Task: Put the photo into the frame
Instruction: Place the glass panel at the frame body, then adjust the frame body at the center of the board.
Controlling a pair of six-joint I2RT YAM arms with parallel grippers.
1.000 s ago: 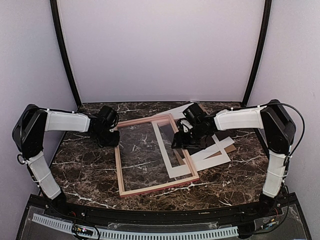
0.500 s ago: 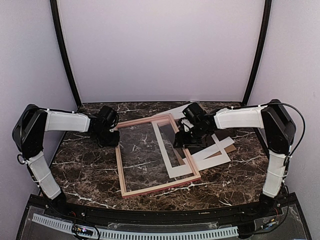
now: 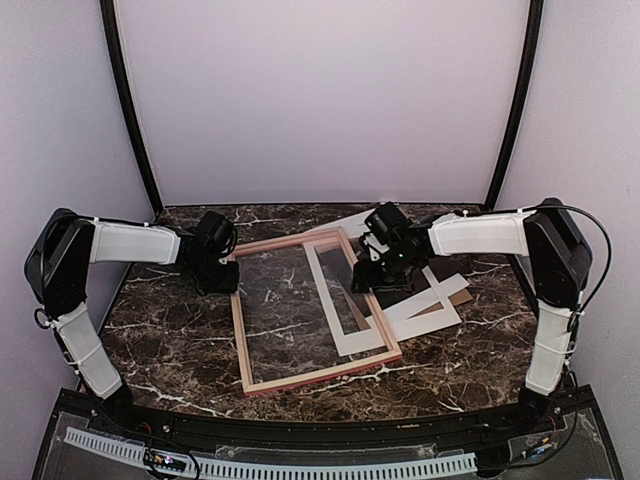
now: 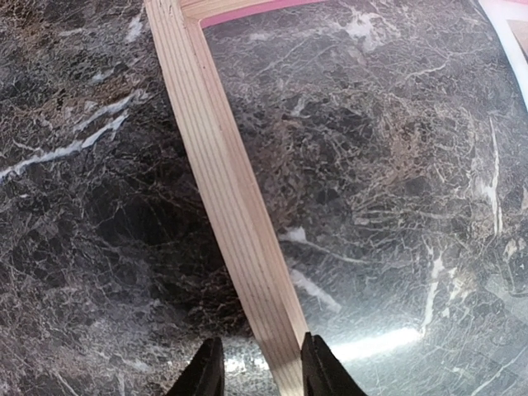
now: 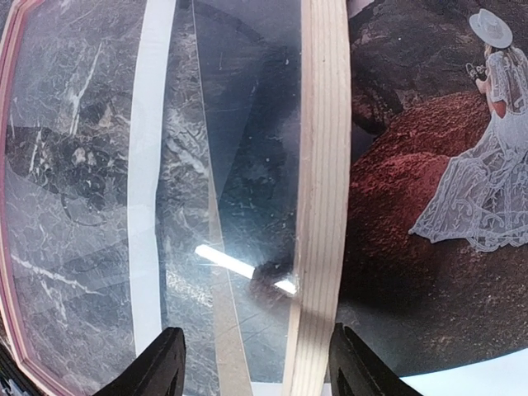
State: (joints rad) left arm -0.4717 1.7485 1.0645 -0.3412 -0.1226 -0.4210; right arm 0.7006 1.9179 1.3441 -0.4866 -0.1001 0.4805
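Note:
The frame (image 3: 239, 340) lies flat at the table's middle, pale wood side up, with glass in it. My left gripper (image 3: 216, 276) straddles its left rail (image 4: 223, 181) near the far corner; the jaws stand open, the right finger against the wood and a gap at the left finger. My right gripper (image 3: 370, 280) hangs open over the right rail (image 5: 323, 165), touching nothing. The photo (image 5: 487, 190), a dark scene with a white-dressed figure, lies just right of that rail, partly under the arm; its white border (image 3: 432, 312) shows in the top view.
A white mat (image 3: 326, 300) lies within the frame's right half, seen through the glass. A brown backing board (image 3: 458, 292) and a whitish sheet (image 3: 350, 222) lie under and behind the photo at the right. Dark marble table (image 3: 170, 340) all round.
My right gripper has drifted a little toward the far right. The frame's near right corner has shifted slightly right. The left arm stays in place.

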